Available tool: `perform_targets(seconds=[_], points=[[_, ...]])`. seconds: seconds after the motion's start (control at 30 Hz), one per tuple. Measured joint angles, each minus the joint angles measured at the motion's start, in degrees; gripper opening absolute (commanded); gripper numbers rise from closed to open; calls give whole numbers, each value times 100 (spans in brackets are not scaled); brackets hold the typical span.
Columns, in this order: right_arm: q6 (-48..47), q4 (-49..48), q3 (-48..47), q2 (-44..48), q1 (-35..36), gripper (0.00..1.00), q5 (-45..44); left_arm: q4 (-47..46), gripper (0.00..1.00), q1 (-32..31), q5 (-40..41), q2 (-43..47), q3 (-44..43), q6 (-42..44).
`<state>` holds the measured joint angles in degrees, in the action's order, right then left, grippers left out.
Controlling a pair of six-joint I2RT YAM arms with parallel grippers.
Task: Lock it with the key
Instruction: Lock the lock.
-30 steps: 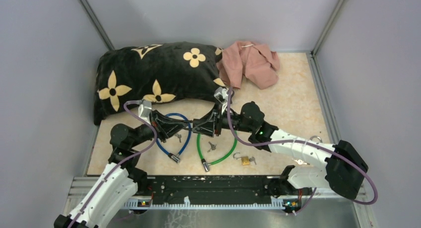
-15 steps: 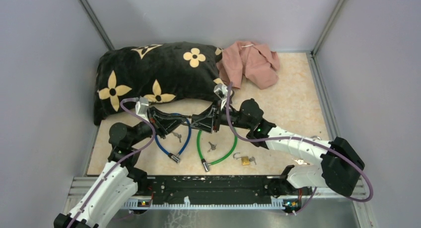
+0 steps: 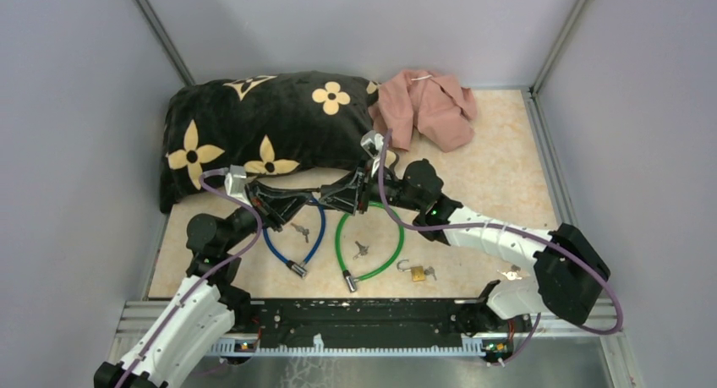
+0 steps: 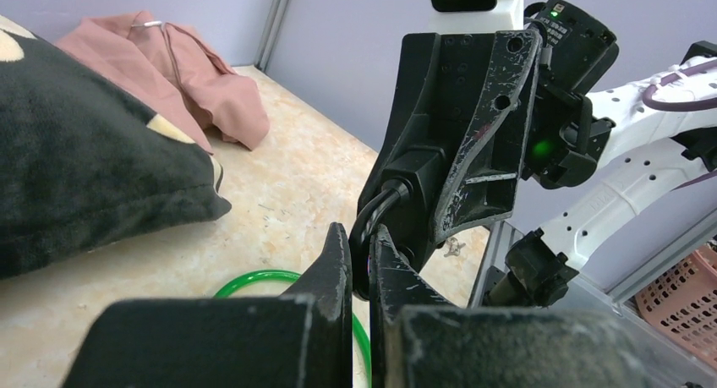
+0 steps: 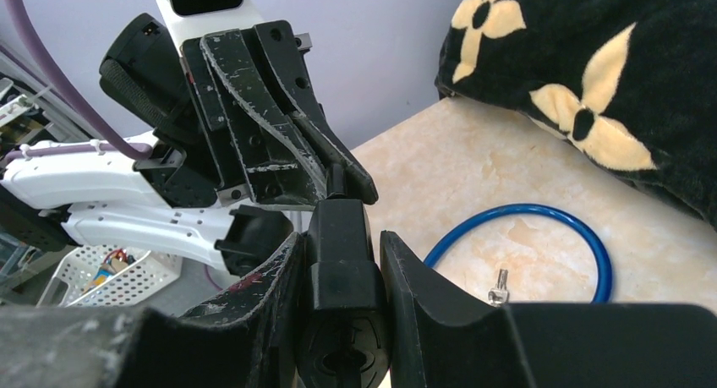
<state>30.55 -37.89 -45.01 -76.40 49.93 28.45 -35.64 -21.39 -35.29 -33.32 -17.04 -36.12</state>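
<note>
Clamping a black lock body (image 5: pixel 340 265) squarely between its two fingers, the right gripper (image 5: pixel 338 236) reaches left to meet the left gripper (image 4: pixel 359 236) in the middle of the table (image 3: pixel 499 168), just on the near side of the black flowered pillow (image 3: pixel 254 126). The left gripper's jaws stand narrow, pinched on a small dark stub (image 5: pixel 336 178) that sticks out of the lock body's end; whether that stub is a key I cannot tell. Both are held up off the surface, above the far ends of a blue cable lock (image 3: pixel 320 236) and a green cable lock (image 3: pixel 391 253), each with a loose key (image 3: pixel 300 231) lying inside its loop. A brass padlock (image 3: pixel 417 274) lies nearer, to the right, and a pink cloth (image 3: pixel 431 105) sits far right of the pillow.
</note>
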Motion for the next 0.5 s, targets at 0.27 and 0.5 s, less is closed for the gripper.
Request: perform_targets(seconds=[0.27,0.5], points=[[116,-317,-122,-310,-129,0,219,-39,0,-2,225,-44,4,-7],[131,-481,-236,-518,-214,0,323,-76,0,-2,444,-87,4,48]])
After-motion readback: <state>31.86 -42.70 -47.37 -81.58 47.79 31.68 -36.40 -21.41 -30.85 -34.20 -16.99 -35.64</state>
